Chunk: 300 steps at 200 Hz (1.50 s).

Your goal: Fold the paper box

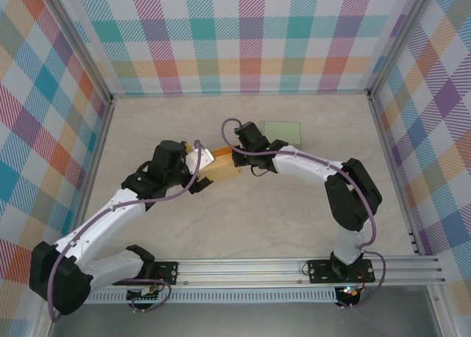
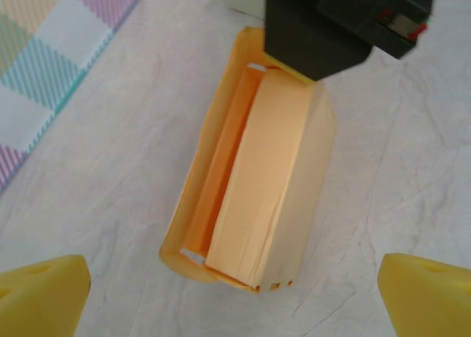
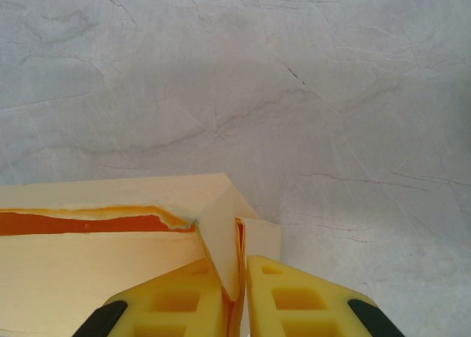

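The orange paper box [image 2: 257, 175] lies in the middle of the worktop [image 1: 257, 219] only half folded, sides raised but ends loose, one end pinched in the nearly shut right claw [image 3: 241, 267], while the left claw [image 2: 235, 300] hovers wide open and empty.

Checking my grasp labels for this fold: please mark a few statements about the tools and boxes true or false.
1. The left tool stands wide open, holding nothing. True.
2. The right tool is open, clear of the orange paper box. False: it is shut on a flap at the box's end.
3. A pale green box sits on the marbled table beyond the orange one. True.
4. The orange box is closed all round. False: a gap along one long side shows its inside.
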Available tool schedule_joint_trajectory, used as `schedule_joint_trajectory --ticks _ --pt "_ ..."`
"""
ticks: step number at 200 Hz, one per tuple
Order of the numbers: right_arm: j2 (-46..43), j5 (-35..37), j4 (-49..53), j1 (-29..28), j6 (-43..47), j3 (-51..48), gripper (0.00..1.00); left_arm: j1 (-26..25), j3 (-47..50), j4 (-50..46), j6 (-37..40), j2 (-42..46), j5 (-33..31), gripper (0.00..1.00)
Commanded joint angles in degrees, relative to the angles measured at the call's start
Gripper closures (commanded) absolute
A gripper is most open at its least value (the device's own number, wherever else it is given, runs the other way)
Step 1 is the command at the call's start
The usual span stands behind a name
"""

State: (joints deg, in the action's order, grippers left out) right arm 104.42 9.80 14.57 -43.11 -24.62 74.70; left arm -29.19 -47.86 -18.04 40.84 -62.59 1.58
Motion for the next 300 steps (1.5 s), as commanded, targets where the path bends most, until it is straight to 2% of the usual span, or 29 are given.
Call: schedule_joint_trajectory --ticks 1,23,82,132,165,174,192,230,266,291,300 --pt "2.92 -2.78 8.79 -0.83 0.58 -2.89 0.85 1.29 -3.5 -1.94 8.43 -3.39 5.1 0.0" --pt "2.72 -2.86 8.66 -0.84 0.45 -2.97 0.85 1.26 -5.23 -3.4 10.41 -6.25 6.48 0.0" --pt "2.64 -3.03 8.72 -1.01 0.54 -2.9 0.85 0.46 -4.61 5.3 14.15 -13.53 -3.39 0.01" --pt "2.81 -3.3 8.72 -1.03 0.54 -2.8 0.85 -0.12 -4.66 8.18 14.71 -18.16 -6.39 0.18" --pt "2.55 -3.47 8.8 -1.01 0.54 -2.8 0.85 -1.37 -3.63 8.88 14.97 -18.7 -8.91 0.23" --pt "2.45 -3.51 8.7 -1.03 0.55 -2.88 0.85 -1.69 -3.39 9.19 14.92 -18.63 -9.74 0.26" --pt "2.2 -3.86 8.47 -0.99 0.45 -3.05 0.84 -2.27 -2.95 9.43 14.71 -18.89 -11.07 0.4" --pt "1.8 -5.19 8.12 -1.0 0.18 -3.31 0.84 -2.36 -3.25 8.4 13.74 -19.25 -11.78 0.49" --pt "-0.75 -6.81 7.68 -0.99 0.17 -4.19 0.76 -2.36 -4.71 5.6 12.44 -20.57 -11.91 0.5" --pt "-3.29 -7.77 8.07 -1.0 0.44 -4.93 0.62 -2.36 -6.24 3.26 11.81 -22.14 -12.16 0.5" --pt "-4.32 -8.06 8.17 -1.01 0.67 -5.29 0.61 -2.36 -6.34 3.04 11.78 -22.23 -12.1 0.5"
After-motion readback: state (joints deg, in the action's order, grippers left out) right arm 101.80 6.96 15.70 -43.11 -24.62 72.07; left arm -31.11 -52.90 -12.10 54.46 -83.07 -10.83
